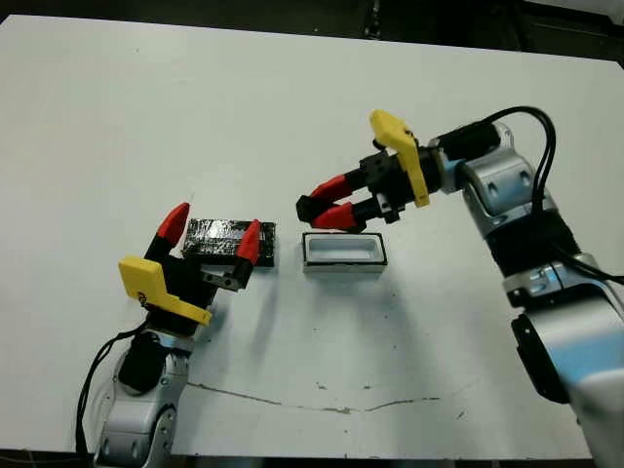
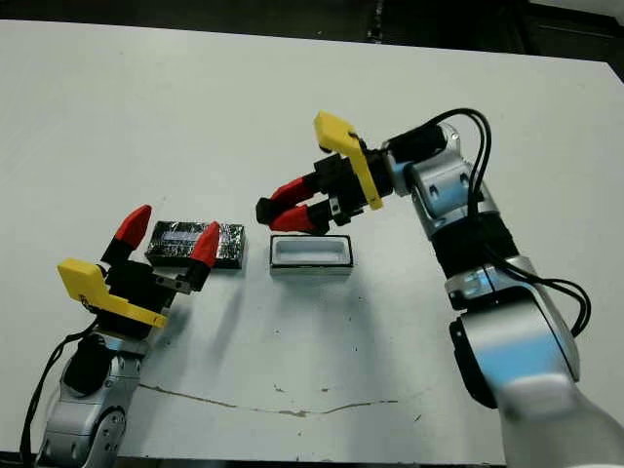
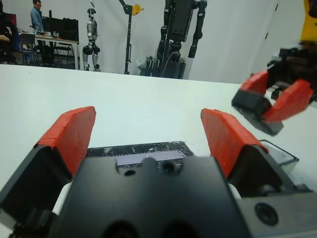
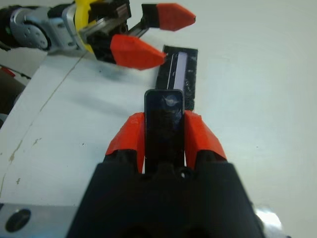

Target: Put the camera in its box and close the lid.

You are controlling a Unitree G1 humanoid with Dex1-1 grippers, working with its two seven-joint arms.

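**Camera held over the box, lid waiting at the side**

The right gripper [image 1: 327, 211] has its red fingers clamped on the camera [image 4: 164, 124], a flat, smooth black bar that pokes out past the fingertips. It hangs just above the far left corner of the box [image 1: 344, 252], not yet inside.

The risk I see is in the drop. The bar looks tilted and off towards one end of the tray, so if it were let go here it could catch the thin rim and rest half out, or tip the light box over. The box is shallow, with a white inside and a dark silvery edge, so there is little room for error.

The left gripper [image 1: 212, 230] stands wide apart, holding nothing, poised over the lid [image 1: 216, 234]. That lid is a flat black slab with a crinkly, shiny top, lying on the white table [image 1: 195, 97] just beside the box. Its slick face could slide when pinched, and the two grippers are near enough to bump.
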